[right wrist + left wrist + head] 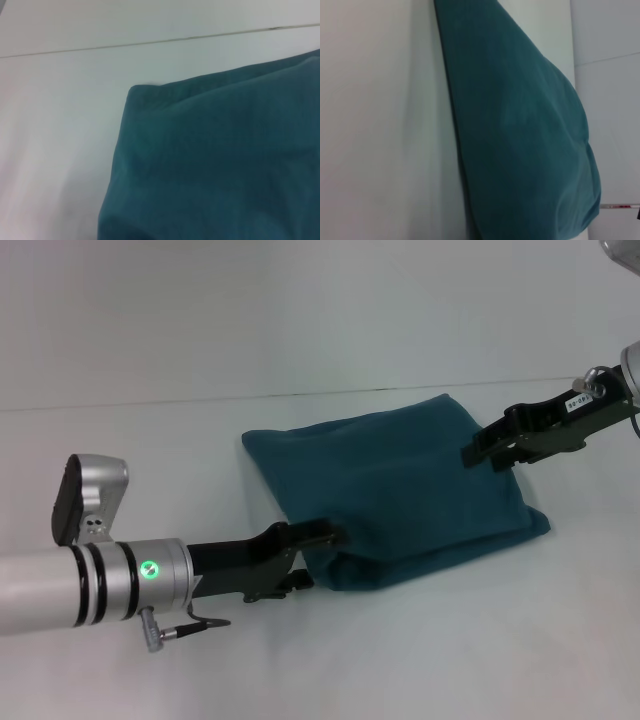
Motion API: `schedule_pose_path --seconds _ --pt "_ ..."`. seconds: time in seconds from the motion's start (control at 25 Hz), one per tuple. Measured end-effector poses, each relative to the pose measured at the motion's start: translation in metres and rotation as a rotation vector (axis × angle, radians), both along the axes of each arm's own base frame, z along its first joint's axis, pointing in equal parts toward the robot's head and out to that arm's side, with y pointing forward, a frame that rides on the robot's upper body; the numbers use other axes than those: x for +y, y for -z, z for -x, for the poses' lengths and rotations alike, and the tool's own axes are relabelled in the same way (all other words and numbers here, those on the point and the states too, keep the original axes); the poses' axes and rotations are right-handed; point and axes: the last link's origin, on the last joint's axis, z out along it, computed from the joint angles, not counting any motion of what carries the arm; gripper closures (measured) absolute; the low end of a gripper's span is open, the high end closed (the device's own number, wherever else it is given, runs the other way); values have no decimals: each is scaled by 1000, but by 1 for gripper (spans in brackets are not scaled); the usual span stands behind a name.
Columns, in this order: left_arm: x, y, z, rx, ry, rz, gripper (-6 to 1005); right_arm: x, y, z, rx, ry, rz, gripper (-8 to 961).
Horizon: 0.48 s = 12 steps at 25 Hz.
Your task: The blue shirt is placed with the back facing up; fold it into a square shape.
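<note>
The blue shirt [400, 490] lies on the white table, folded into a rough, puffy square with its plain side up. It fills much of the left wrist view [520, 130] and the right wrist view [225, 160]. My left gripper [318, 558] is at the shirt's near left corner. Its jaws stand apart, with the upper finger [322, 532] touching the cloth edge. My right gripper [487, 454] is at the shirt's right edge, hovering above the cloth.
The white table [150, 440] stretches around the shirt on all sides. A seam where the table meets the white back wall [300, 300] runs behind the shirt.
</note>
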Motion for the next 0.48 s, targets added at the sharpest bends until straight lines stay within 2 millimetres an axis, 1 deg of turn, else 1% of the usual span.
schedule_pose_path --seconds 0.24,0.44,0.48 --pt "4 6 -2 24 -2 -12 169 0 0 -1 -2 0 -2 426" --pt "3 7 -1 29 1 -10 171 0 0 -1 -2 -1 -4 426" --pt "3 7 -1 29 -1 -10 204 0 0 -1 -2 -1 -4 427"
